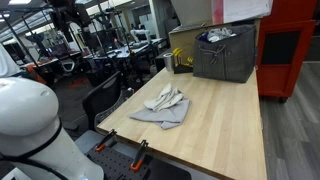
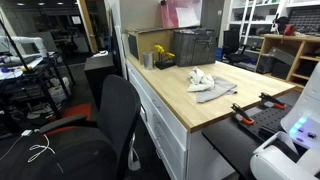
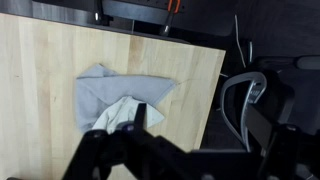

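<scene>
From my screen I see a wooden table [image 1: 225, 125] with a gray bin [image 1: 225, 55] at its far end. A black chair [image 1: 100, 100] stands alongside, orange clamps [image 1: 138, 150] grip the near edge, and a red cabinet [image 1: 290, 45] stands behind.

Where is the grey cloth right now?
In an exterior view the grey cloth lies in the middle of the table, apart from the grey bin at its end.
</scene>
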Controlling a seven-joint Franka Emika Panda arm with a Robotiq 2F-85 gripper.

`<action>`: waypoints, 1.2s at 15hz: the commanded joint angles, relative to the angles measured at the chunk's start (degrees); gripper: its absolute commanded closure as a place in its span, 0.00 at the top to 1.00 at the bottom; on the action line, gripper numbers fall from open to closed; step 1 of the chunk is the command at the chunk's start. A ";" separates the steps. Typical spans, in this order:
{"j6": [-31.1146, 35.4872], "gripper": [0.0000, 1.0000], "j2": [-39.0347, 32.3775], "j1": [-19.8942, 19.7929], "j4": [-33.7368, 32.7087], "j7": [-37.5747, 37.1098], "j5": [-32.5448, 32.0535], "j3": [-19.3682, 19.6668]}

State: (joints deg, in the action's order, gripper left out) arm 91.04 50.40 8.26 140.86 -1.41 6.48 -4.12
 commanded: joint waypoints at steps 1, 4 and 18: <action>-0.21 1.00 -0.03 -0.89 -0.18 0.53 0.41 -0.54; -0.21 1.00 -0.03 -0.89 -0.18 0.53 0.41 -0.54; 12.15 1.00 -20.32 -4.55 -9.38 -5.84 -0.81 -2.45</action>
State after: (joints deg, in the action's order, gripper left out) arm 100.49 37.86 5.39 136.13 -4.58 6.09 -5.59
